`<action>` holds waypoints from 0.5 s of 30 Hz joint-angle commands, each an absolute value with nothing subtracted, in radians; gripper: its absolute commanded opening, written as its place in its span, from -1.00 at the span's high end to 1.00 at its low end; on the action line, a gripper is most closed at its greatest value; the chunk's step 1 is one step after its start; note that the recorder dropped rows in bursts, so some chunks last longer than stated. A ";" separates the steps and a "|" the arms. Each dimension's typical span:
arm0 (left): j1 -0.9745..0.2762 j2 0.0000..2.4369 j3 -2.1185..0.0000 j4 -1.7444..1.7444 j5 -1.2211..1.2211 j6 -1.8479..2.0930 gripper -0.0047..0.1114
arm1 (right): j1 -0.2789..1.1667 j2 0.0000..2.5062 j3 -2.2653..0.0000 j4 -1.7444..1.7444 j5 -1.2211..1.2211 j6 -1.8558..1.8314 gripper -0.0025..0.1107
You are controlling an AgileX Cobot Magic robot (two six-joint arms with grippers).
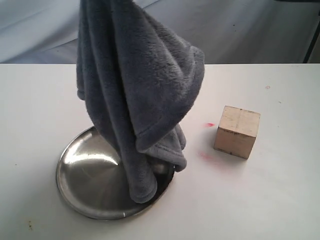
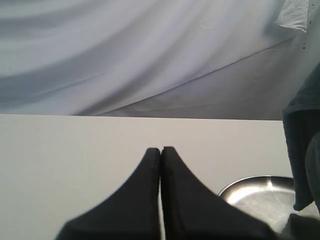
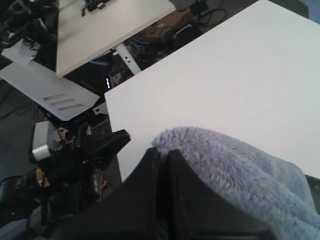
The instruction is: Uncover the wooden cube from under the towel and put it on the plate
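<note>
Right hand (image 3: 162,156) seemingly pinches the towel (image 1: 140,90) hanging over plate (image 1: 82,187); left hand (image 2: 161,151) closed, empty

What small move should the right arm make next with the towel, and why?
Probably carry the towel sideways, off the plate, before letting go. The right gripper holds it lifted, but its lower end hangs into the plate and covers part of it. The wooden cube stands uncovered on the table beside the plate, and it needs that plate free.

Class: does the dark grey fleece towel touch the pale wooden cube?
Apart: exterior view shows bare white table between the dark grey fleece towel and the pale wooden cube.
</note>
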State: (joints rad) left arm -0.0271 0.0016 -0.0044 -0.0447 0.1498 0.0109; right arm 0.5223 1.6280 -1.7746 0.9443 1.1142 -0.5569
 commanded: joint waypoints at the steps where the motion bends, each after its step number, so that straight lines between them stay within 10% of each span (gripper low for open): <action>1: -0.028 0.000 0.000 -0.044 0.148 0.008 0.89 | 0.618 1.633 -1.782 0.987 1.043 -0.597 0.96; 15: -0.028 0.000 0.000 -0.044 0.148 0.010 0.89 | 0.648 1.672 -1.782 0.978 1.047 -0.594 0.96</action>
State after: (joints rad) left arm -0.0271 0.0016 -0.0044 -0.0447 0.1498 0.0109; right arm 0.6470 1.6788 -1.7746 0.9628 1.0373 -0.5832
